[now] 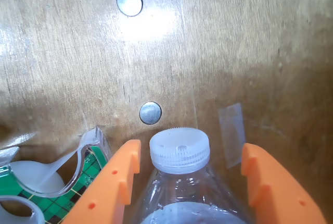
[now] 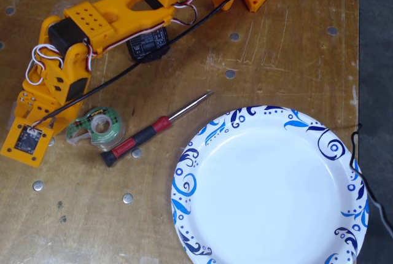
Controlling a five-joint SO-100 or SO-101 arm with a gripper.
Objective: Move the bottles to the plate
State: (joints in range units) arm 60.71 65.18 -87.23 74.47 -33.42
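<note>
In the wrist view a clear plastic bottle (image 1: 179, 153) with a large whitish ribbed cap lies between my two orange fingers. My gripper (image 1: 190, 151) is open and straddles the bottle's shoulders, with a small gap on each side. In the fixed view the orange arm (image 2: 92, 24) reaches down at the far left and hides the bottle. The long ribbed bottle is out of view. The white plate (image 2: 270, 184) with its blue swirl rim lies at the lower right of the fixed view, bare, well away from the gripper.
A green tape dispenser (image 2: 95, 126) lies just beside the gripper and also shows in the wrist view (image 1: 47, 182). A red-and-black screwdriver (image 2: 153, 129) lies between the dispenser and the plate. A black cable (image 2: 359, 153) hangs at the table's right edge.
</note>
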